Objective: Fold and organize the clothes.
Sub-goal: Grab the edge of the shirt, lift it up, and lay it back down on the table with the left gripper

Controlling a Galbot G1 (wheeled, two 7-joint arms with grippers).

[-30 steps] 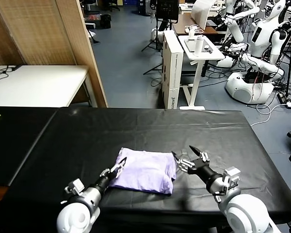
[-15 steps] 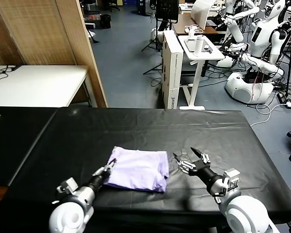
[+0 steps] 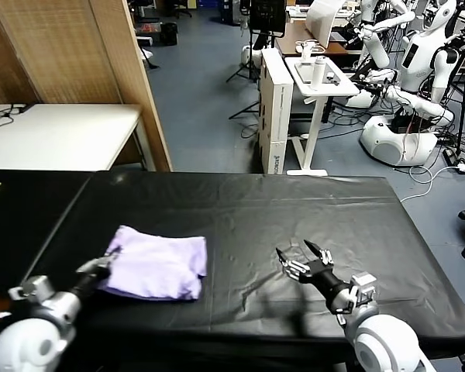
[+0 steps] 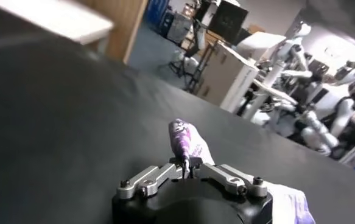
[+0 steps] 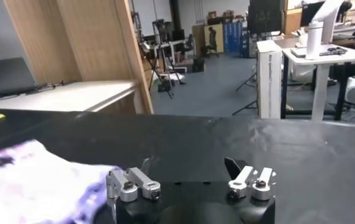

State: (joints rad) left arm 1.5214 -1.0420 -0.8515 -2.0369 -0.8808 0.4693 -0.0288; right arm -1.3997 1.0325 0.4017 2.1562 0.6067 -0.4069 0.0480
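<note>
Metal fingers of the left gripper [image 3: 102, 262] are pinched together on the near-left edge of the T-shirt [image 3: 156, 264]; the left wrist view shows the same: fingertips closed on a raised ridge of lavender cloth [image 4: 187, 141] with purple print on it, left gripper [image 4: 188, 163] right at the fabric.

T-shirt is a folded, roughly rectangular bundle lying flat on the black table cover [image 3: 248, 209], on the left half of that cover, closer to its near edge than its far edge. The lifted bit is only the corner at the left gripper; the rest rests on the cover.

Right gripper [image 3: 304, 256] sits over the black table cover too, right of the T-shirt and well apart from it, near the cover's front edge. Its fingers are spread, nothing between them. The right wrist view agrees: right gripper [image 5: 190, 168] has both fingertips apart over bare black cover, with the T-shirt [image 5: 31, 182] off to one side and not touching.

Past the far edge of the black table cover: a white table [image 3: 58, 136], a wooden partition [image 3: 101, 70], a white standing desk [image 3: 318, 77] and other white robots [image 3: 418, 70] on the blue floor.
</note>
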